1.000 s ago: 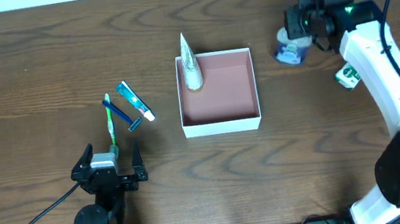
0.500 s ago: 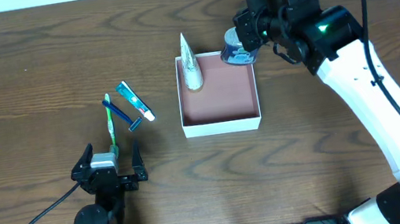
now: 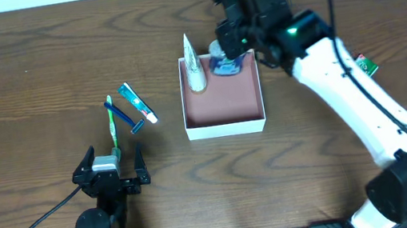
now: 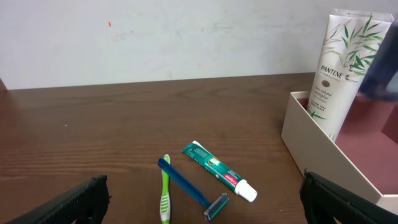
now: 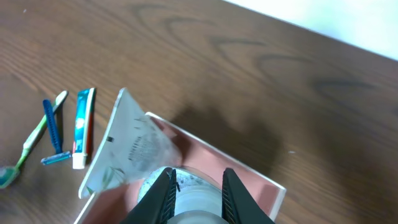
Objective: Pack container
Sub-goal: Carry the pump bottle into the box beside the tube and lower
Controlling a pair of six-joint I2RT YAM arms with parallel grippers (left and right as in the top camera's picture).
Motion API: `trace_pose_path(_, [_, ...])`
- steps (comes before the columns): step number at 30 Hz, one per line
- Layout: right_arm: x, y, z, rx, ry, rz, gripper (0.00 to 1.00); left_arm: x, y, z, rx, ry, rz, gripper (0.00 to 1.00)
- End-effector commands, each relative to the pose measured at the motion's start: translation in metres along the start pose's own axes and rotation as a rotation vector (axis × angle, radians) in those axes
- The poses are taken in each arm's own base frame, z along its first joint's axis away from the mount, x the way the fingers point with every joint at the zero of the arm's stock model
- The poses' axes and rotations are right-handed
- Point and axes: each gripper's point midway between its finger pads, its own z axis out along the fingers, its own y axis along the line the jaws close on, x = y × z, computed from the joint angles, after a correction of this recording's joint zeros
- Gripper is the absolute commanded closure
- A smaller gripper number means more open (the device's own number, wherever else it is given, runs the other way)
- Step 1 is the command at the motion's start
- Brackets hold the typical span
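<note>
The container (image 3: 226, 127) is a square white box with a brownish-pink floor at the table's middle; it also shows in the left wrist view (image 4: 314, 146) and the right wrist view (image 5: 249, 171). A white Pantene tube (image 3: 193, 65) leans in its far left corner. My right gripper (image 3: 225, 54) is shut on a small white-and-blue bottle (image 5: 196, 199) and holds it over the container's far side, next to the tube (image 5: 127, 149). My left gripper (image 3: 111, 170) is open and empty near the front left. A toothpaste tube (image 4: 219, 171), a green toothbrush (image 4: 165, 198) and a blue razor (image 4: 193, 190) lie just ahead of it.
A small green-and-white packet (image 3: 364, 66) lies on the table at the right, beside my right arm. A white wall runs along the table's far edge (image 4: 186, 37).
My right gripper has carried the bottle leftward from the table's far right to above the container's far side. The left arm and the items on the left have not moved.
</note>
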Motion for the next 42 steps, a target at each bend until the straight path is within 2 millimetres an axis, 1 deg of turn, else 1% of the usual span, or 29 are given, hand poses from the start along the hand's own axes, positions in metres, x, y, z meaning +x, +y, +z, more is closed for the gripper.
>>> trace_pose_path(1, [-0.012,0.009,0.000,-0.018,-0.036,0.001,0.98,0.016,-0.001,0.001,0.007,0.052,-0.005,0.02])
trace_pose_path(12, [-0.010,0.011,0.022,-0.022,-0.029,-0.040,0.98,0.016,-0.001,0.001,0.007,0.052,-0.005,0.02])
trace_pose_path(22, [0.004,0.009,0.052,-0.020,0.015,-0.072,0.98,0.016,-0.001,0.001,0.007,0.052,-0.005,0.02])
trace_pose_path(27, [0.009,0.008,0.062,-0.019,0.032,-0.100,0.98,0.016,-0.001,0.001,0.007,0.052,-0.005,0.02])
trace_pose_path(36, [0.012,0.007,0.071,-0.019,0.038,-0.117,0.98,0.016,-0.001,0.001,0.007,0.052,-0.005,0.02])
trace_pose_path(42, [0.016,0.007,0.081,-0.018,0.048,-0.117,0.99,0.016,-0.001,0.001,0.007,0.052,-0.005,0.02])
